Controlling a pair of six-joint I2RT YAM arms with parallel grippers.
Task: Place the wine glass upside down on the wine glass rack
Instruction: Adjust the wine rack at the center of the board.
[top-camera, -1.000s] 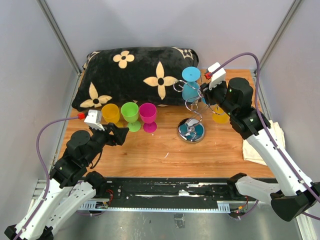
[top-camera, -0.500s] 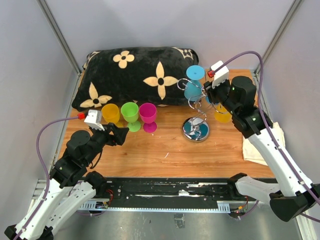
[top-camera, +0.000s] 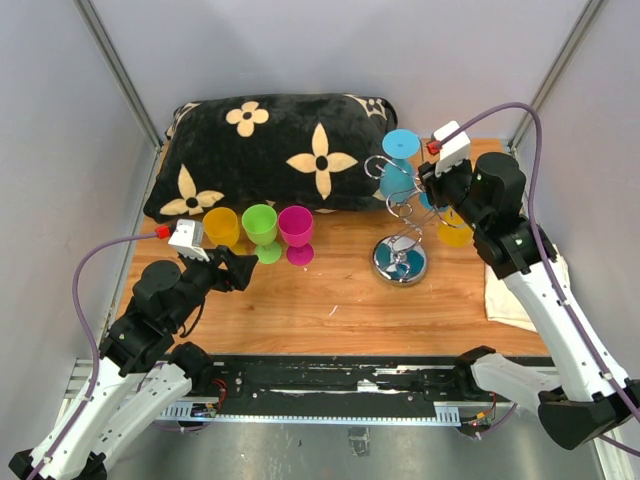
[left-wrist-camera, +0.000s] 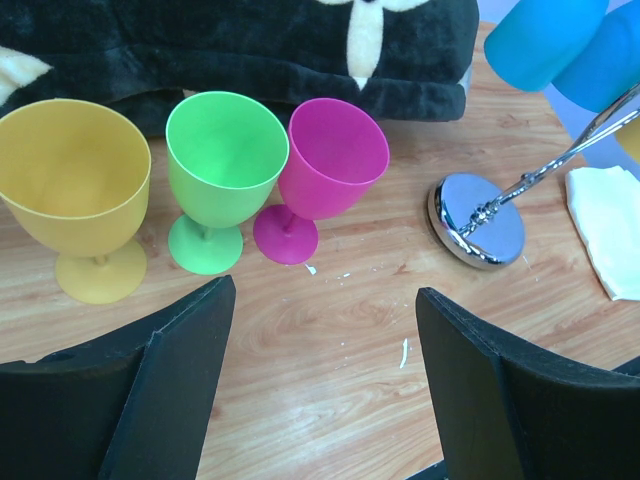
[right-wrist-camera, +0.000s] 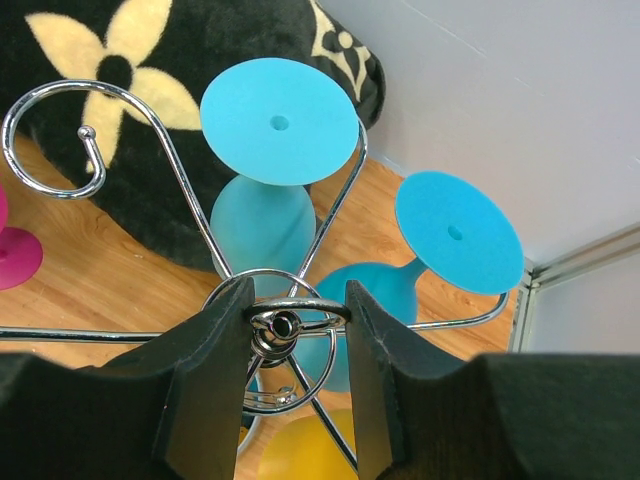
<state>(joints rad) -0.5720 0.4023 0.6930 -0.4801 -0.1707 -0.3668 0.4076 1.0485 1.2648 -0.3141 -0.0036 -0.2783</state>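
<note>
Now, right jaws sit part-closed on the top ring of the rack, right rear of the surface, two blue glasses hung inverted; left jaws wide, empty, by three upright glasses; best hold it steady, no jerks.

Three wine glasses left of wine glass rack, pillow behind.

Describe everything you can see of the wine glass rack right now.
The wine glass rack is shiny chrome wire, with curled scroll arms spreading from a central stem above a round mirrored base. The base rests on the wooden table, right of centre. Two blue glasses hang upside down from its arms, feet upward. The right gripper is closed on the ring at the top of the stem.
</note>
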